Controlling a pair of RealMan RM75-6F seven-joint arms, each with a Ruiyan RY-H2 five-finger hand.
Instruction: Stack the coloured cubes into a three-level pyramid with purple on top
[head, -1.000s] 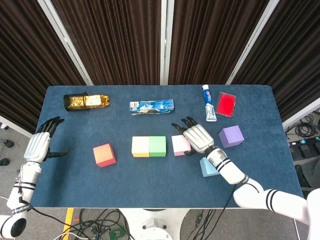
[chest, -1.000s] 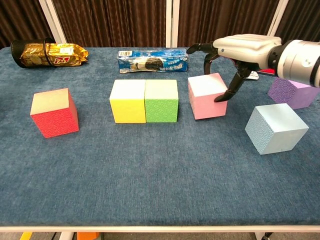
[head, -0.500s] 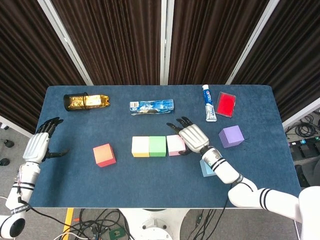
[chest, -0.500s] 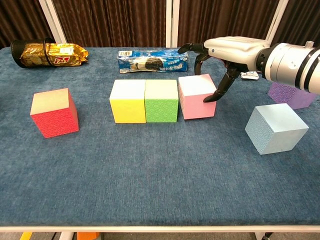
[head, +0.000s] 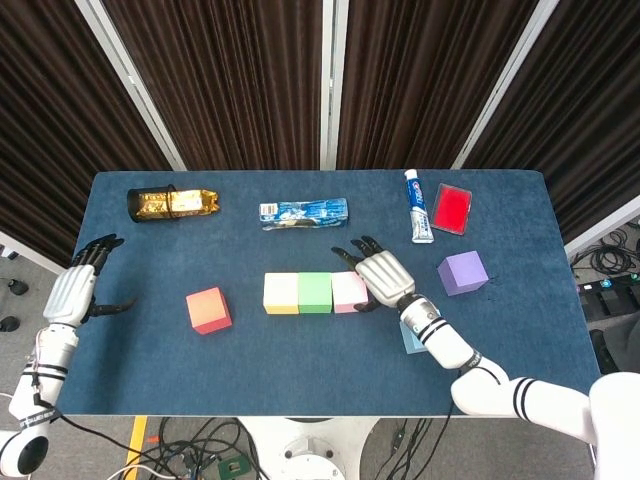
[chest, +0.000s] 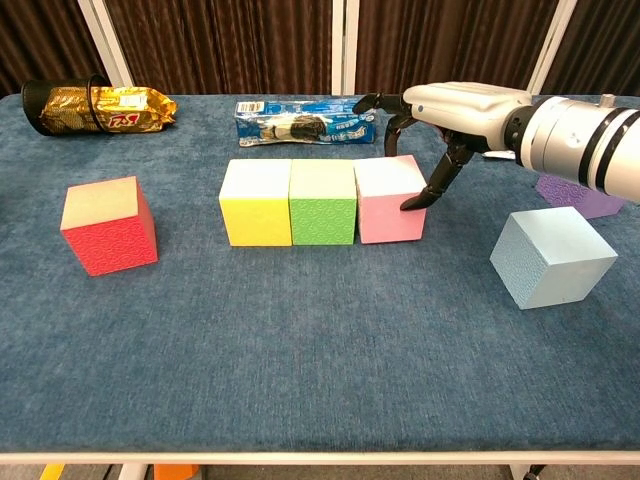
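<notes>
Chest view, cube row: yellow cube (chest: 257, 203), green cube (chest: 323, 202) and pink cube (chest: 388, 198) stand side by side at the middle of the table (chest: 300, 340), faces touching, forming 1 level of 3.

Right hand (chest: 445, 110): arched over the far right corner of the pink cube, fingers apart and curved down; one dark fingertip (chest: 412, 204) touches the cube's right face. It grips the pink cube.

Purple cube (chest: 578, 190): near the right edge of the table, partly hidden behind the right forearm in the chest view; plain in the head view at (head: 463, 273), apart from the row.

Light blue cube (chest: 552, 257): toward the front right of the table, turned at an angle, clear of the pink cube and in front of the purple cube.

Red cube (chest: 108, 225): toward the left of the table, well apart from the yellow cube.

Left hand (head: 73, 292): seen in the head view only, at the left edge of the table, fingers spread wide, holding nothing.

Far edge of the table, left to right: gold snack packet (chest: 110, 106) lying in a black mesh holder (chest: 52, 103); blue biscuit packet (chest: 305, 121); toothpaste tube (head: 417, 206); red flat box (head: 452, 208).
</notes>
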